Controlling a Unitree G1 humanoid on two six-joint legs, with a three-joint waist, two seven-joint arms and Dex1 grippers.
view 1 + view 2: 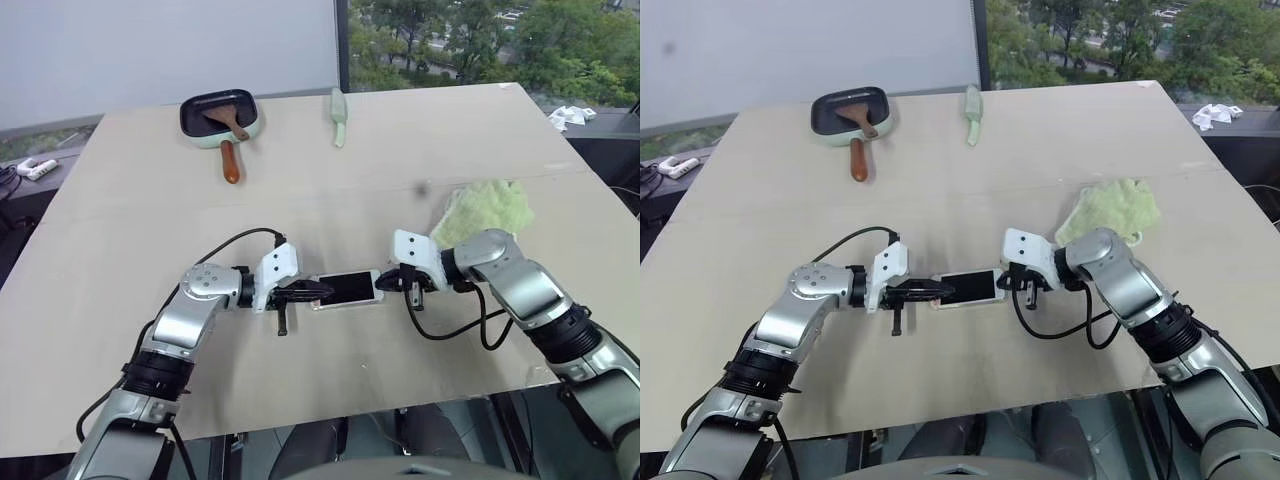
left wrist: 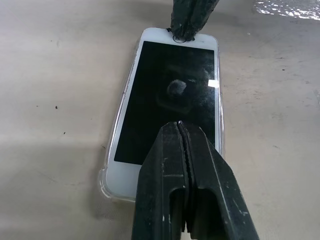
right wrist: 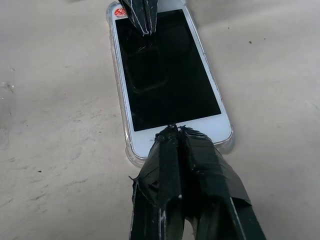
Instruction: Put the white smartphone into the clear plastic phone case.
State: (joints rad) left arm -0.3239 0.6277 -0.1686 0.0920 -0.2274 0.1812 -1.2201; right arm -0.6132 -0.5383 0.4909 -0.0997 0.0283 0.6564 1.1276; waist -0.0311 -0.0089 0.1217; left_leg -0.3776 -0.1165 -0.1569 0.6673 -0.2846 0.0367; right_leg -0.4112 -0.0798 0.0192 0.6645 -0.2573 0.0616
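Pale beige worktop (image 1: 330,350) below a window with trees outside; the phone (image 1: 347,288) lies flat, screen up, near the middle of the front half, already sitting inside the case (image 2: 111,165), whose glossy clear rim shows round its edges and corners. Left gripper (image 1: 318,290) comes in from the left, its fingers (image 2: 187,175) clenched together with nothing between them, tips pressing on the screen at that end; right gripper (image 1: 385,283) comes from the opposite side, fingers (image 3: 185,165) likewise clenched and empty, tips on the white bezel at the other end. Far back stands a dark pan (image 1: 218,116) holding a wooden spatula (image 1: 229,140); a pale green utensil (image 1: 339,118) lies near it; a green cloth (image 1: 487,208) lies behind the right arm.
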